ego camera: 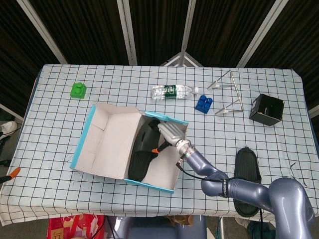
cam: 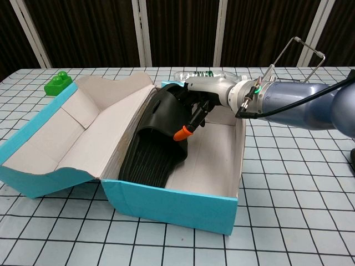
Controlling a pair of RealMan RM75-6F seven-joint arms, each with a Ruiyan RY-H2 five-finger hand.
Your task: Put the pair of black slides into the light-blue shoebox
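- Closest to the robot, the second black slide (ego camera: 247, 167) is lying flat on the checked tablecloth (ego camera: 60, 129), well apart from the box. Only the head view shows it.
- Then the light-blue shoebox (cam: 172, 206), lid flipped open to the left. One black slide (cam: 152, 149) is in it, leaning against the left wall, toe end up.
- The right hand (cam: 194, 108) is down inside the box with its fingers (cam: 191, 123) curled over the raised end of that slide, so it's gripping it. One fingertip is orange.
- Of the left hand, only an orange fingertip shows, at the left edge of the head view.
- Further back: a clear plastic bottle (ego camera: 172, 91) on its side with a green label, too small to read. The chest view only catches a sliver of it behind the arm.
- Blue toy block (ego camera: 204, 103) and a wire stand (ego camera: 228, 94) next to it, a black box (ego camera: 267, 109) far right, a green toy block (ego camera: 78, 90) far left.
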